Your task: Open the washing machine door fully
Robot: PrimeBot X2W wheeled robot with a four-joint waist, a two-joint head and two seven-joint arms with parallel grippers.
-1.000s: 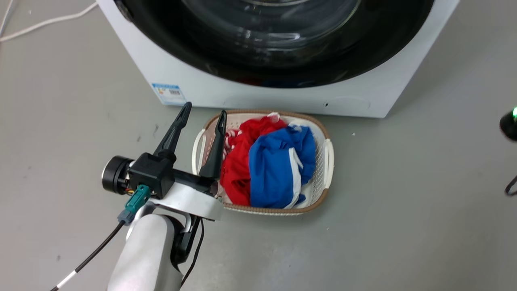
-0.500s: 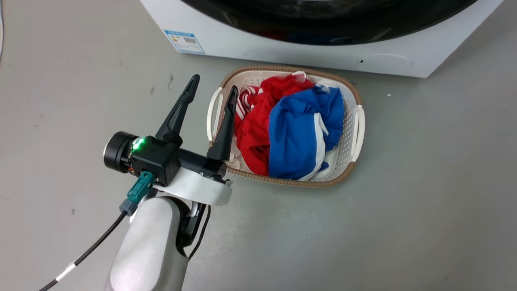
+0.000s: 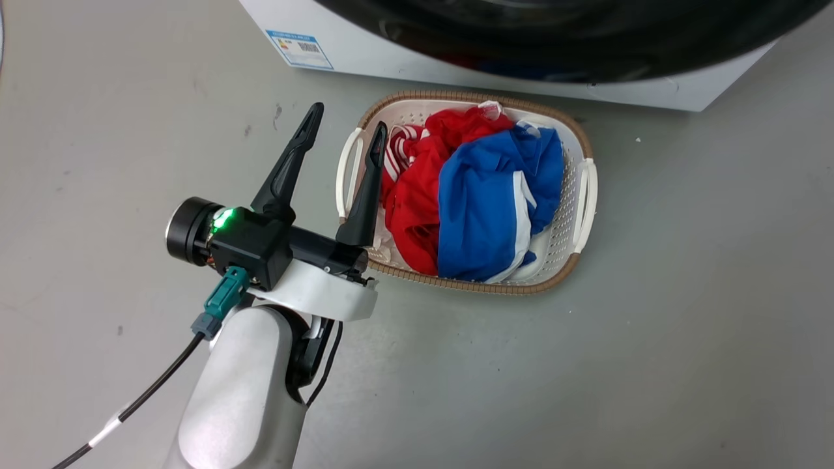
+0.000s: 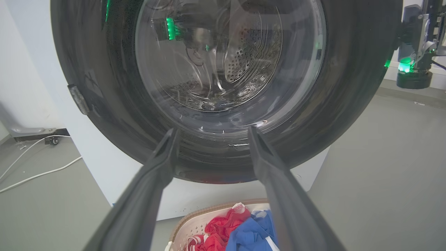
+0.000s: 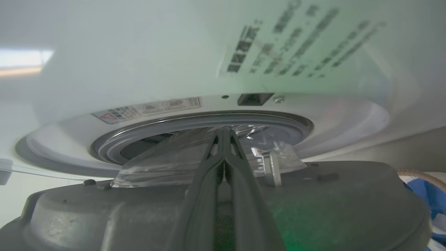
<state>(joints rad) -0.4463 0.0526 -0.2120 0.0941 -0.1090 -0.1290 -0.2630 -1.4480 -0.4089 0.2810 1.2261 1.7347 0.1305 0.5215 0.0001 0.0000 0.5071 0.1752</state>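
Left wrist view — washing machine door (image 4: pixel 223 69) upright, front-on.

Washing machine door (image 4: pixel 226 69): glossy black, ajar.

The laundry basket (image 3: pixel 588 202) sits on the floor (image 3: pixel 684 339) just before the white machine (image 3: pixel 365 55), below the washing machine door (image 3: pixel 586 39), barring a low approach from the front. Bare floor lies open on either side of it. The left pincer (image 3: pixel 348 117), fingers spread, hangs by the basket's left handle. A gap shows between door and machine front, the right pincer (image 5: pixel 225 131), fingers closed, pointing at it
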